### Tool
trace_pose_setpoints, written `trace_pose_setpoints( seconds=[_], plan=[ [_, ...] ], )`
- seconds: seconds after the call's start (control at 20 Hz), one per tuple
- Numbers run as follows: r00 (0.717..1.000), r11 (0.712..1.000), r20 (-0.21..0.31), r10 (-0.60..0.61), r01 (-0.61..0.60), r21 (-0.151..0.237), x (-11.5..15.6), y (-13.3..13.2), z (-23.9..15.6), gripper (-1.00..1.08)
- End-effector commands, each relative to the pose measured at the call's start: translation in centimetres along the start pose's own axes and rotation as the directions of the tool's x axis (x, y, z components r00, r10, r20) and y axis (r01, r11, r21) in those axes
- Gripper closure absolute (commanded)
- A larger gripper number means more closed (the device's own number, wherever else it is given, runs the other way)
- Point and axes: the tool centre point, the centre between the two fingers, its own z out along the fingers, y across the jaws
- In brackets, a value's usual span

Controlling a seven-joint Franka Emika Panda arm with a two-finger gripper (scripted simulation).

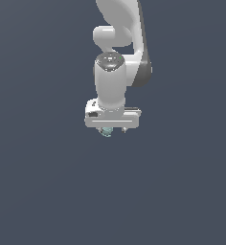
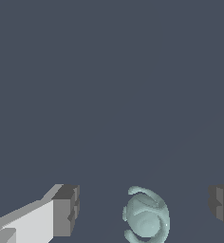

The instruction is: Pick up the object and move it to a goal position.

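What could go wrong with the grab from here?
The gripper is open with the object between its fingers, touching neither. Being rounded and glossy, it could roll or squirt out as they close. In the exterior view the hand hides most of it, so alignment is hard to confirm.

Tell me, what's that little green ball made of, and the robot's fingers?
The ball looks like smooth, glossy plastic or glazed ceramic: pale teal with soft highlights; a render can't settle it. The fingers look matte: white bodies like painted metal or plastic, dark grey tips perhaps rubber pads.
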Motion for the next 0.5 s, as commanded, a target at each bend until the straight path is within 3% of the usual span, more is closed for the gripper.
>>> trace_pose_setpoints(
  seconds=[0.0,0.45],
  plan=[
    [1.000,1.000,0.000,0.000,0.000,0.000,0.00,0.00,0.00,-0.92],
    [1.000,1.000,0.025,0.018,-0.019,0.021,-0.81,-0.44,0.21,-0.92]
  ],
)
